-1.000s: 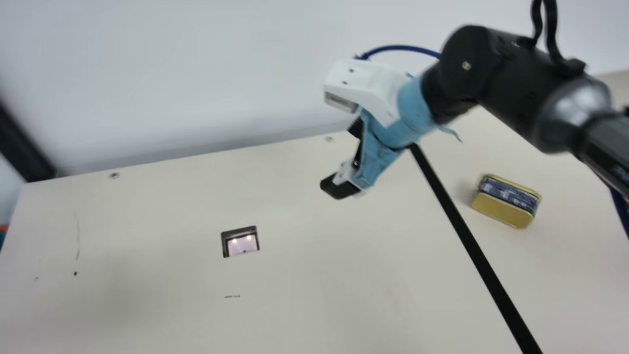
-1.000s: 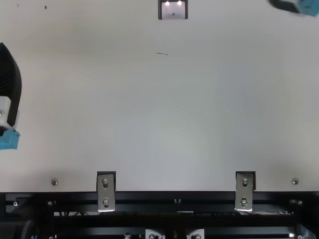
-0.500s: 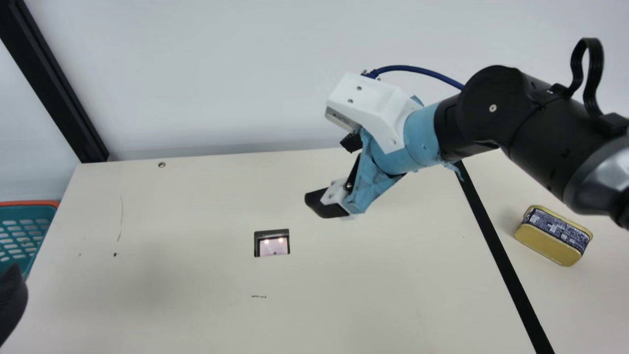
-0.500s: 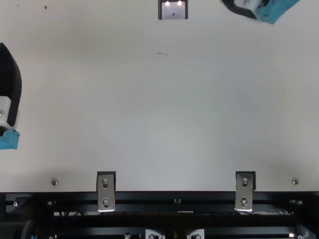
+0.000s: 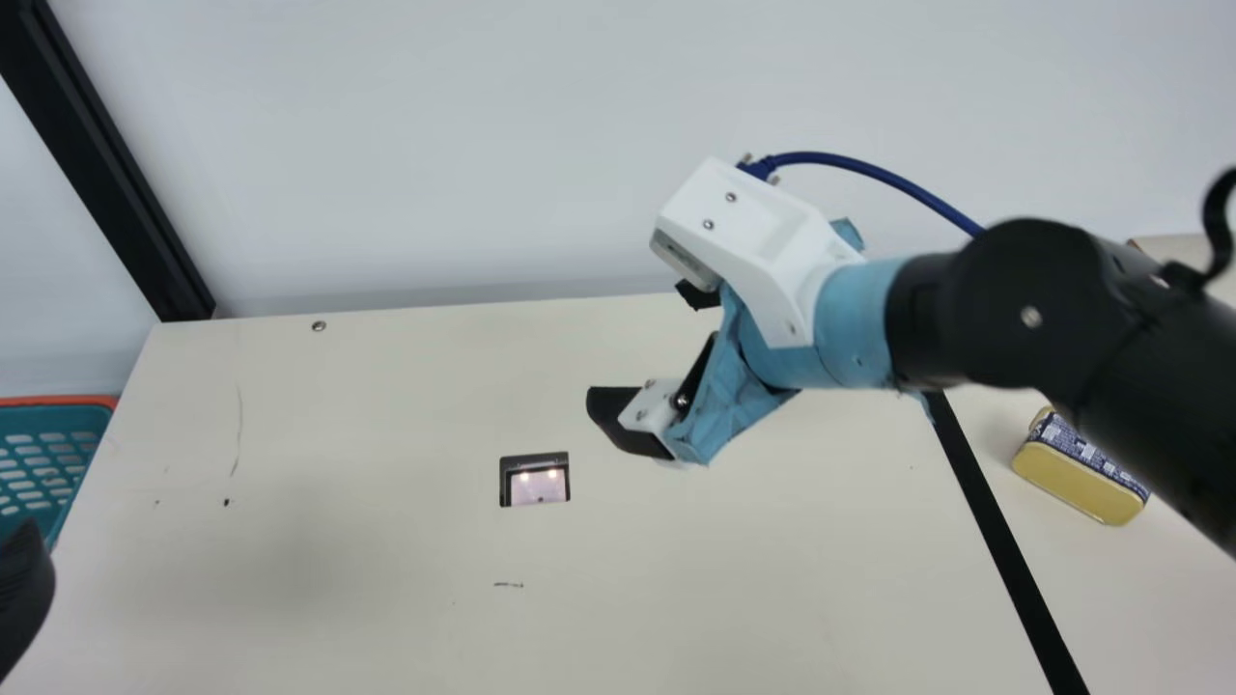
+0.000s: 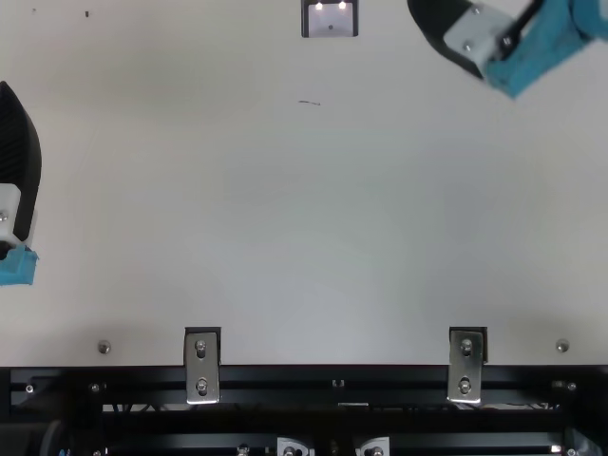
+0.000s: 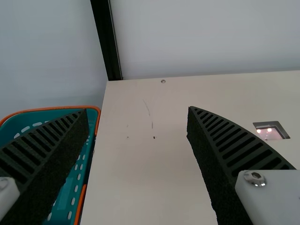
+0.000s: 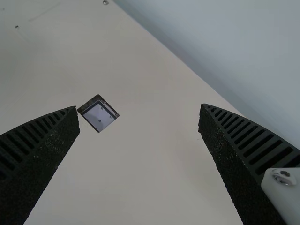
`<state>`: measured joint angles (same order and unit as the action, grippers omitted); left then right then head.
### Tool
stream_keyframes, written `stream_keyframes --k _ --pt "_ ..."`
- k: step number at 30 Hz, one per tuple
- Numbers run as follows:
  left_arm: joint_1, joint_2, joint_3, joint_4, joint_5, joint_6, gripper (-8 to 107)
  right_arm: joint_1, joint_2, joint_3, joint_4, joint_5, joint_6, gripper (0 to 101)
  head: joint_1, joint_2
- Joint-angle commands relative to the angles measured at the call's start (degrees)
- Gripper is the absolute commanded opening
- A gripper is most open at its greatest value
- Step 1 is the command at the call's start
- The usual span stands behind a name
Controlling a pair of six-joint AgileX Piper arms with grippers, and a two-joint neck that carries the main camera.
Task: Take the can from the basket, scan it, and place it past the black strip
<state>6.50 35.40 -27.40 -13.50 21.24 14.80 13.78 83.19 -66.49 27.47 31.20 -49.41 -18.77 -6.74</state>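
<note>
Both my left gripper (image 7: 138, 110) and right gripper (image 8: 138, 107) are gaping empty; the can (image 5: 1077, 478) is lying past the black strip (image 5: 995, 531), toward the right edge of the desk (image 5: 734, 579), because, I am guessing, its scanning is done.

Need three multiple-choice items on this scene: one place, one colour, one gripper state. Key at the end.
1. Relative to the black strip, the can lies:
A. on the scanner's side
B. on top of it
C. on the side away from the scanner

2. The basket's rim is:
A. orange
B. white
C. black

3. The right gripper is:
A. shut on the can
B. open, holding nothing
C. shut, holding nothing

Key:
1 C: in the main view, the strip runs between scanner and can.
2 A: the main view shows an orange edge above teal mesh.
3 B: its wrist view shows the fingers wide apart with nothing between them but the background.
</note>
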Motion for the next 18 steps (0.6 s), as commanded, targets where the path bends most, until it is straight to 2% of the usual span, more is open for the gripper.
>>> stream_keyframes --k 1,10,11,13,15,18 --pt "0.0 0.0 0.0 0.0 0.0 0.0 90 0.16 -5.99 7.03 0.36 -3.69 1.69 101 -1.63 0.59" --pt "0.0 0.0 0.0 0.0 0.0 0.0 90 1.17 -24.19 25.44 0.17 -12.62 10.48 101 -1.63 0.59" --pt "0.0 0.0 0.0 0.0 0.0 0.0 90 1.05 -17.76 18.63 0.56 -11.13 8.34 101 -1.63 0.59" --pt "0.0 0.0 0.0 0.0 0.0 0.0 90 1.12 -21.44 22.35 0.55 -12.14 10.22 101 -1.63 0.59" --pt "0.0 0.0 0.0 0.0 0.0 0.0 90 1.18 -23.47 24.45 0.63 -12.43 10.41 101 -1.63 0.59" --pt "0.0 0.0 0.0 0.0 0.0 0.0 90 1.18 -24.29 25.57 0.63 -12.09 10.41 101 -1.63 0.59"
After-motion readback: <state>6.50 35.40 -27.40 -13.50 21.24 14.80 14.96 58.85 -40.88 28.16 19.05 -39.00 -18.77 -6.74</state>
